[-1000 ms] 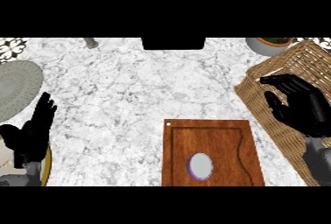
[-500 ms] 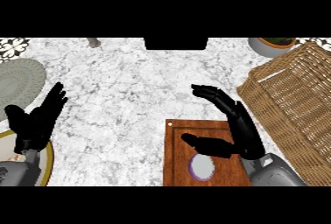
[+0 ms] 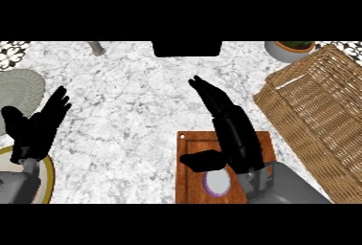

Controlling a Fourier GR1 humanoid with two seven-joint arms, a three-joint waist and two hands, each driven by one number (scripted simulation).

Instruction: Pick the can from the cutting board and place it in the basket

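Kitchen — marble counter [image 3: 134,110], cutting board [image 3: 194,143], wicker basket [image 3: 318,110] (plate [image 3: 48,177] too).

Grey forearms, black left hand [image 3: 37,129], black right hand [image 3: 233,129]

Single head view, steeply down onto the marble counter [image 3: 141,110], forearms from the lower edge

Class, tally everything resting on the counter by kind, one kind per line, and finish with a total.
Can: 1
Cutting board: 1
Basket: 1
Plates: 2
Potted plant: 1
Total: 6
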